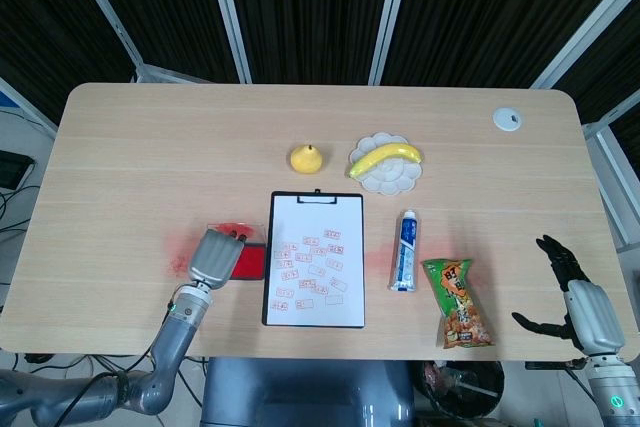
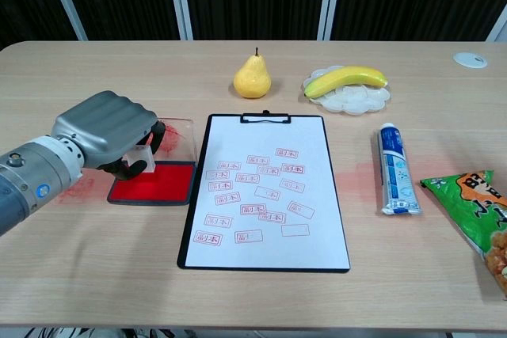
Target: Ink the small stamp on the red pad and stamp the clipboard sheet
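My left hand (image 2: 107, 128) (image 1: 215, 256) grips the small clear stamp (image 2: 140, 157), its fingers curled around it over the red ink pad (image 2: 154, 182) (image 1: 246, 262). The stamp's base sits low at the pad's left part; contact cannot be told. Right of the pad lies the black clipboard (image 2: 265, 195) (image 1: 315, 257), whose white sheet carries several red stamp marks. My right hand (image 1: 570, 294) hovers with fingers spread at the table's front right corner, holding nothing; the chest view does not show it.
A pear (image 2: 252, 77) and a banana (image 2: 345, 79) on a white plate (image 2: 366, 100) sit behind the clipboard. A toothpaste tube (image 2: 394, 167) and a green snack bag (image 2: 475, 211) lie to the right. The pad's clear lid (image 2: 176, 137) stands open behind it. A white disc (image 2: 470, 58) sits far right.
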Available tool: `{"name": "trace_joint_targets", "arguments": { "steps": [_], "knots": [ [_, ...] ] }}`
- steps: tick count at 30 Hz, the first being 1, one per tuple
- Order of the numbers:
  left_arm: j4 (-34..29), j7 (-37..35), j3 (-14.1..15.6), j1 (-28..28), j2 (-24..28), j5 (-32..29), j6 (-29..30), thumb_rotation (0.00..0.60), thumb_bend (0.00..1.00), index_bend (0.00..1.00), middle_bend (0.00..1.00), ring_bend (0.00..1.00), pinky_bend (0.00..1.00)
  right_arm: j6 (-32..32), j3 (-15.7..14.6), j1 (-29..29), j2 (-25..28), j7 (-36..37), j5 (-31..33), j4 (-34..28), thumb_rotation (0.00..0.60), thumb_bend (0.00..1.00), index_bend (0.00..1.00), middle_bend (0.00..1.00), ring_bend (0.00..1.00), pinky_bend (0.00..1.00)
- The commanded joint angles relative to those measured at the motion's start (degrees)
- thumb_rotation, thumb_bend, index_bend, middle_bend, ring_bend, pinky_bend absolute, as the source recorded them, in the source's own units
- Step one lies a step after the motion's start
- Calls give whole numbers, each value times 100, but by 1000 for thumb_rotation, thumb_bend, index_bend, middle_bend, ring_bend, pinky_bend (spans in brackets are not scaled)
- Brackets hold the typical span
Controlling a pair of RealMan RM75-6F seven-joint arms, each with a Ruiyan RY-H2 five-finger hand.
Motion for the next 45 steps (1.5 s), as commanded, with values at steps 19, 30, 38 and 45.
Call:
{"name": "trace_joint_targets", "arguments": {
  "steps": [19,30,38,45],
  "knots": [
    [-191,65,-85,-51,98,-91,34,600,584,781,844,940,1000,-14,7,-1,4,1,23,-28,600,136,90,0,0,219],
    [-1246,440,-582,-328,434,-263,238,600,584,782,848,941,1000,-47,16,3,15,45,60,-58,600,135,90,0,0,219],
    [-1515,954,-877,-736,266,-637,252,600,584,782,848,941,1000,-106,26,14,35,121,116,-86,600,136,90,0,0,219],
    [-1246,1162,-1060,-1104,-95,-918,247,600,584,783,848,941,1000,-147,33,21,52,174,149,-109,600,136,90,0,0,219]
  ]
}}
